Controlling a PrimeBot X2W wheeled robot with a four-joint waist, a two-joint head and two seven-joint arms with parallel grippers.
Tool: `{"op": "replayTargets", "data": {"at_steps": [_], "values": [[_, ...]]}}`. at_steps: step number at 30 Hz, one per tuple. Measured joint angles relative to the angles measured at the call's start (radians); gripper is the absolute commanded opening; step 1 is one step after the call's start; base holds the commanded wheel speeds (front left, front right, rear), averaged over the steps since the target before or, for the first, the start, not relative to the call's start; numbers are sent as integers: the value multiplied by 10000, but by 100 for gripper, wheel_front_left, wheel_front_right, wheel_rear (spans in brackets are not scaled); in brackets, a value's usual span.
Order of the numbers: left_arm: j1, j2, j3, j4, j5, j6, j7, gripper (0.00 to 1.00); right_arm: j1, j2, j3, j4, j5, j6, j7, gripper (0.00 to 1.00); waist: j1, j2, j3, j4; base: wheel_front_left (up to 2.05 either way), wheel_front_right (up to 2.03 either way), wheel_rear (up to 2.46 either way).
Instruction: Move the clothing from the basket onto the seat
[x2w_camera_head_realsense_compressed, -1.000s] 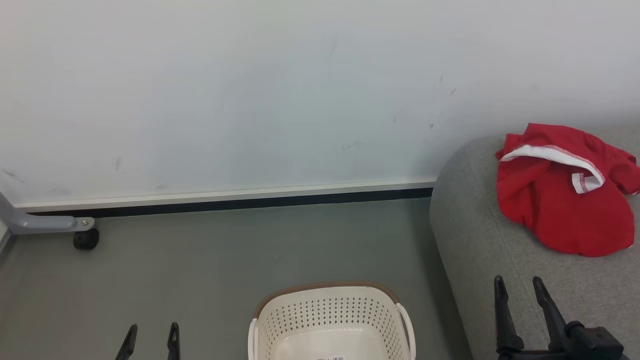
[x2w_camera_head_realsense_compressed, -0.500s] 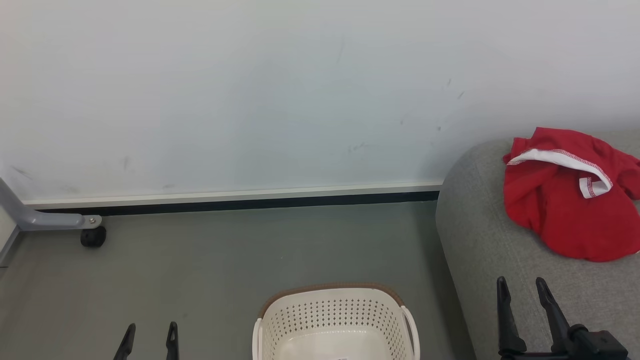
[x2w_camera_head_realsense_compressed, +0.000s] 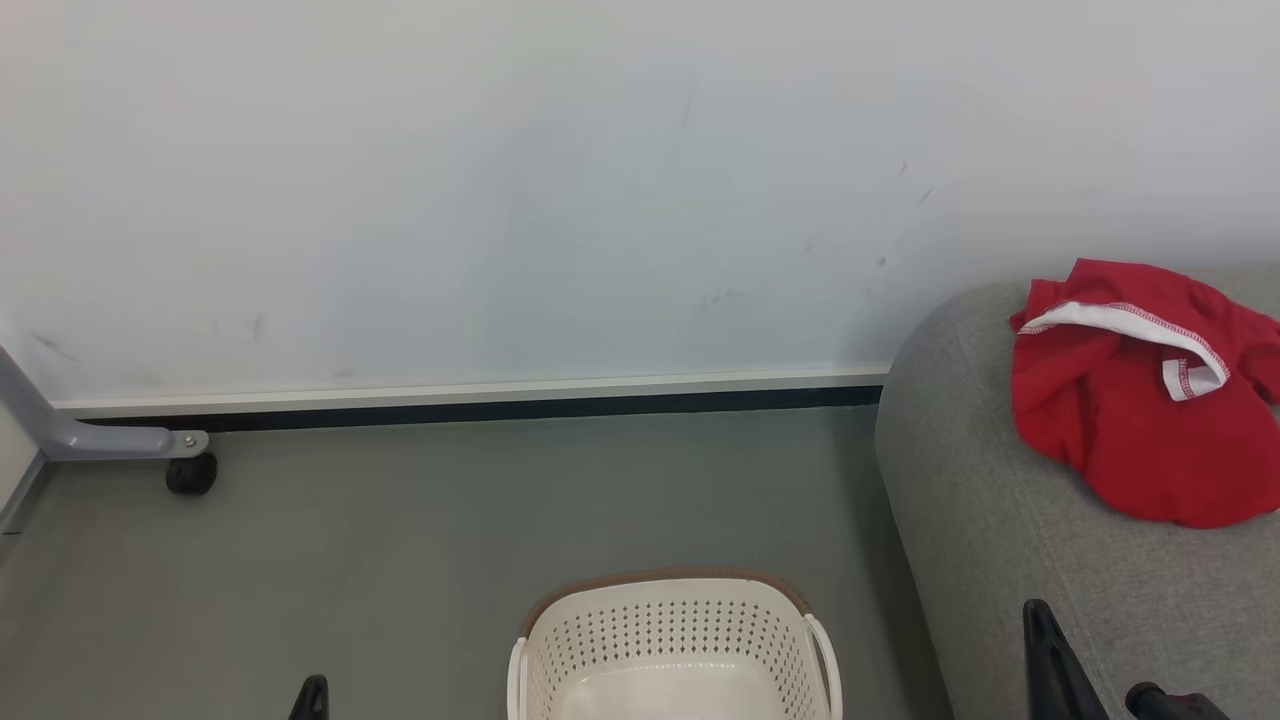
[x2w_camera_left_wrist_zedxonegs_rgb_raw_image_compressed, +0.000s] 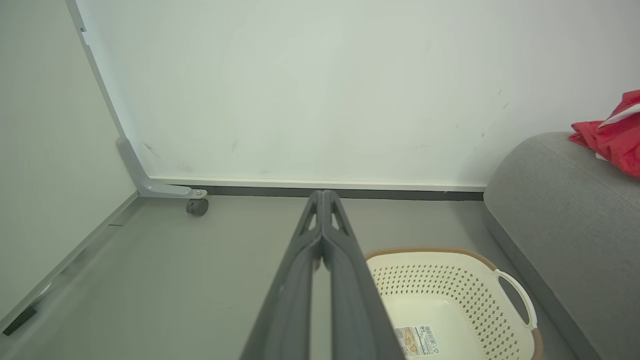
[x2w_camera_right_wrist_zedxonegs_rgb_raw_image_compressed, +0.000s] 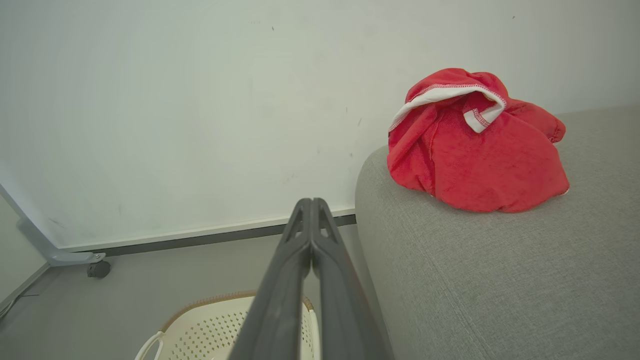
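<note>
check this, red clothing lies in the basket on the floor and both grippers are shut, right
No: the red clothing lies on the seat, not in the basket, as the right wrist view shows. Left gripper and right gripper are shut.

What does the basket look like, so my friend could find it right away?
Start at the big grey sofa by the white wall. On the grey floor just beside its rounded end stands the basket. It is the only cream-white thing with little holes and a brown rim.
</note>
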Motion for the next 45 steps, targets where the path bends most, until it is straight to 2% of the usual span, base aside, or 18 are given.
{"op": "replayTargets", "data": {"at_steps": [5,45], "values": [[-10,-52,148,61,-316,-88,121,0,-39,36,-148,59,359,82,102,0,0,0,43,-15,0,0,0],[-1005,-669,1154,692,-5062,-970,1509,0,-731,330,-1346,763,5271,965,1503,0,0,0,319,-122,0,0,0]]}}
